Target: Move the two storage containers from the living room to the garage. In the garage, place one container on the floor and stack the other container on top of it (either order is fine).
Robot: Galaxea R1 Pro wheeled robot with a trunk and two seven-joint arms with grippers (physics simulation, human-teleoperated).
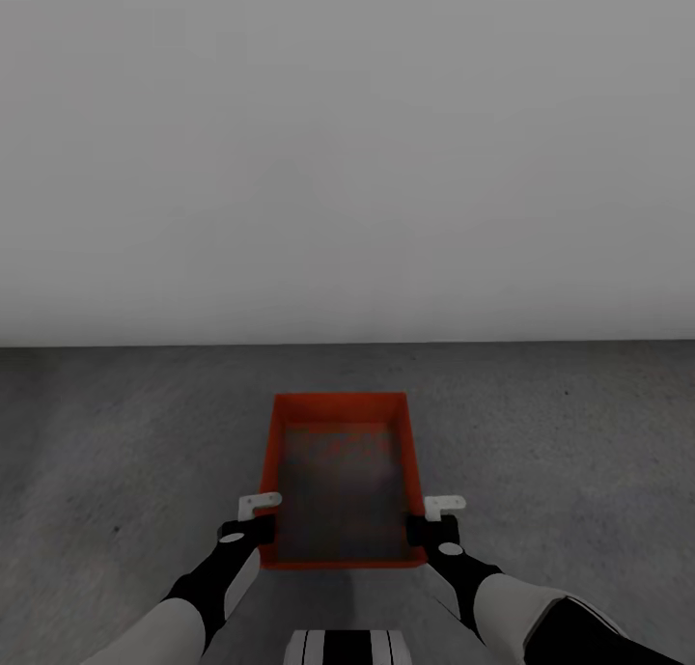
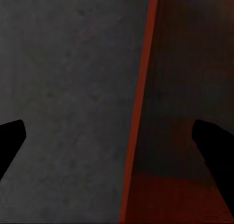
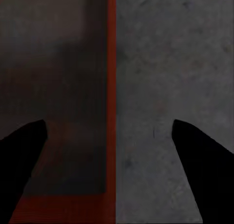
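The storage container (image 1: 340, 424) is an orange-red rectangular open-top bin. It stands centred in front of the robot on the dark grey concrete floor (image 1: 116, 433) of the garage, with its long axis running from near to far. Its far end lies short of the plain white wall (image 1: 347, 144) that meets the floor beyond it. Its interior is shaded and looks grey and mottled.

The left claw (image 1: 253, 518) is positioned at the near left corner of the container. In the left wrist view the left claw (image 2: 117, 151) is spread: one dark finger (image 2: 9, 141) lies over the floor outside the bin, the other over the bin interior, and the thin left wall (image 2: 139, 102) runs between them with clear space on both sides.

The right claw (image 1: 436, 518) is positioned at the near right corner. In the right wrist view the right claw (image 3: 109, 146) is likewise spread, straddling the right wall (image 3: 111, 87), with one finger (image 3: 195, 155) over the floor and the other inside the bin. Neither finger touches the wall.

Both black forearms extend from the near edge toward the container, one on each side.
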